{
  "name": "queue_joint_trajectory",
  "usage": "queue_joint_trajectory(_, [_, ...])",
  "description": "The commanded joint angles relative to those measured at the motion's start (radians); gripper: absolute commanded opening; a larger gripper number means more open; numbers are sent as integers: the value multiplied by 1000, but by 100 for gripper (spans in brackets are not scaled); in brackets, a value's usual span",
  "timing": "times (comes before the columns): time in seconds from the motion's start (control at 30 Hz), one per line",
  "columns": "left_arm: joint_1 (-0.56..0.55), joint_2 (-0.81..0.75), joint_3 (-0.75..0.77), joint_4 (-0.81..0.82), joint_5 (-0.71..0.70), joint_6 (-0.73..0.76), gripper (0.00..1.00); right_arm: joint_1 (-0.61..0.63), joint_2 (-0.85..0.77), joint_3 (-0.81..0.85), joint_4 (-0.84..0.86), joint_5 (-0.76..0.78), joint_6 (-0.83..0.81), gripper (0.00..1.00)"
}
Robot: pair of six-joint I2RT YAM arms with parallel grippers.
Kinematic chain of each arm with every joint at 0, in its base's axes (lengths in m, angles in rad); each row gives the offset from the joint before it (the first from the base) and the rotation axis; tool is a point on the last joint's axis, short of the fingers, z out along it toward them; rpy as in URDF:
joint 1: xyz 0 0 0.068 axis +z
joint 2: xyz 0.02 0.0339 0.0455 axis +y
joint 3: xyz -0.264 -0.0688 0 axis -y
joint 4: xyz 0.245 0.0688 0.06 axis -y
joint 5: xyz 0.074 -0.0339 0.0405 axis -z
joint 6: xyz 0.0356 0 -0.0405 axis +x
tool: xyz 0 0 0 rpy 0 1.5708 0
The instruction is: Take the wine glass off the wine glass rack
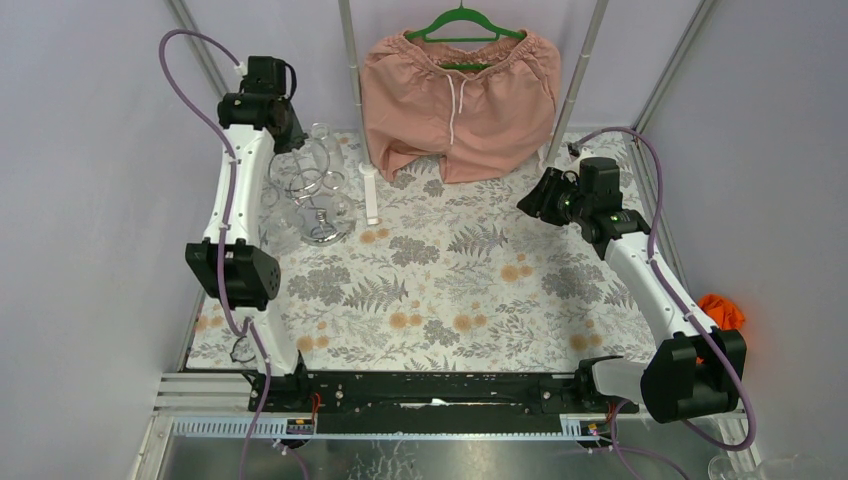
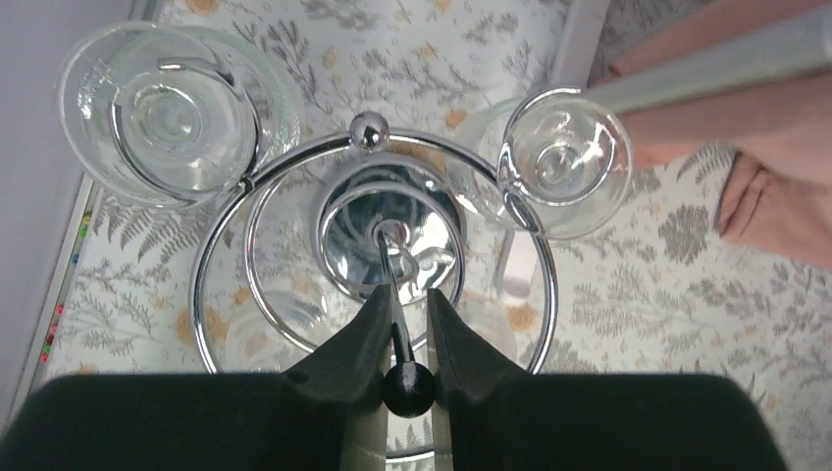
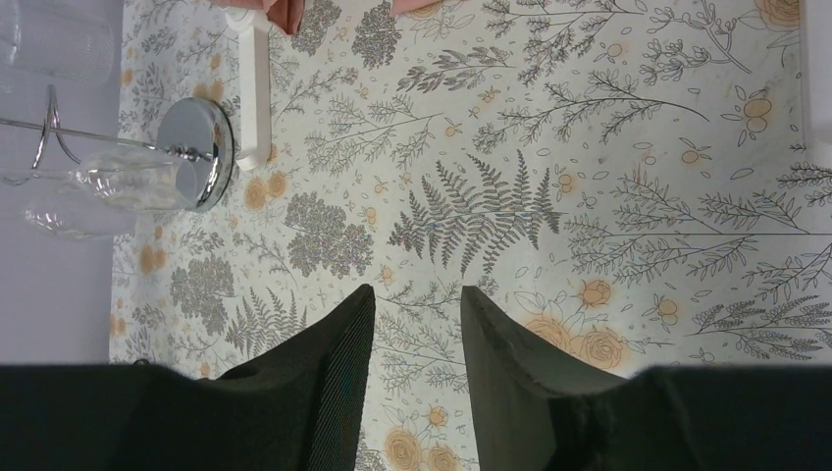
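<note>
A chrome wire rack (image 1: 316,205) stands at the far left of the table, close to the left wall. Seen from above by the left wrist camera, a glass (image 2: 162,108) hangs in one curled arm and a second glass (image 2: 564,162) in another, on opposite sides of the central post. The left gripper (image 2: 407,299) sits over the rack, its jaws clenched on a thin chrome rod tipped with a black ball (image 2: 408,389). The right gripper (image 3: 417,294) hovers well apart, above the floral tablecloth (image 1: 450,280) at far right, jaws parted and holding nothing. Pink shorts (image 1: 455,100) hang on a green hanger (image 1: 460,20) at the back.
</note>
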Motion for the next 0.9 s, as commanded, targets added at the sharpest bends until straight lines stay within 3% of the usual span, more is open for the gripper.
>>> queue_joint_trajectory(0.0, [-84,-186,20,114,-33,-21,0,8,-16,-2,32,-24,-2,44])
queue_joint_trajectory(0.53, [-249,-401,-256,103,-137,-69,0,8,-89,-34,4,-40,2,43])
queue_joint_trajectory(0.87, [-469,-455,-344,103,-229,-134,0,8,-153,-57,-16,-43,19,42])
